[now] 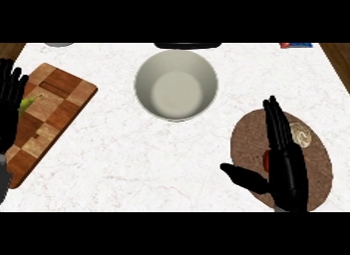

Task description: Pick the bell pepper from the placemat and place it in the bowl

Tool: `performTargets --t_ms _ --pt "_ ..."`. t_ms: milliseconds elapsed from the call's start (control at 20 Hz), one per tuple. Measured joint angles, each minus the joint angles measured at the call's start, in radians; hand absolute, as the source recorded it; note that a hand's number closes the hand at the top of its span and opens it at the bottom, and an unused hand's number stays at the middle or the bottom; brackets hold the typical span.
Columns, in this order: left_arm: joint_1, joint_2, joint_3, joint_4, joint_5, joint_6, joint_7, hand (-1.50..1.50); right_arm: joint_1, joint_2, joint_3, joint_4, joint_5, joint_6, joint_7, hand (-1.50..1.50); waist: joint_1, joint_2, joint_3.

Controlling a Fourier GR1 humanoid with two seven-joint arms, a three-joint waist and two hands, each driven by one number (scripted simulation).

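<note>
**Right hand over the pepper, grasp not yet made**

The right hand hangs above the round brown placemat with its fingers straight and its thumb spread wide toward the left; it holds nothing. To do this step well, it should probably sink straight down until fingers and thumb stand on either side of the pepper, then curl round it before lifting. The bowl stands well apart, up and to the left, so the carry needs a clear lift first.

Only a small red sliver of the pepper shows at the left edge of the fingers, on the mat; its shape is hidden. A pale round object lies near it on the mat.

The left hand rests open at the left edge, over the board.
</note>
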Motion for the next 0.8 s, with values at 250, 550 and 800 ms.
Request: performTargets --t_ms 250,550,800 --pt "0.007 0.002 0.012 0.010 0.004 -0.014 -0.009 0.00 0.028 -0.068 -0.009 -0.184 0.116 0.245 0.278 -1.50 -0.003 -0.001 -0.001" --pt "-0.004 -0.003 0.010 0.011 -0.002 -0.015 -0.003 0.00 0.050 -0.130 0.025 -0.356 0.087 0.621 0.556 -1.50 0.003 0.003 -0.001" --pt "-0.028 -0.006 0.017 0.026 0.000 -0.028 -0.001 0.00 0.026 -0.151 0.001 -0.460 -0.036 0.867 0.690 -1.50 0.013 0.008 0.001"
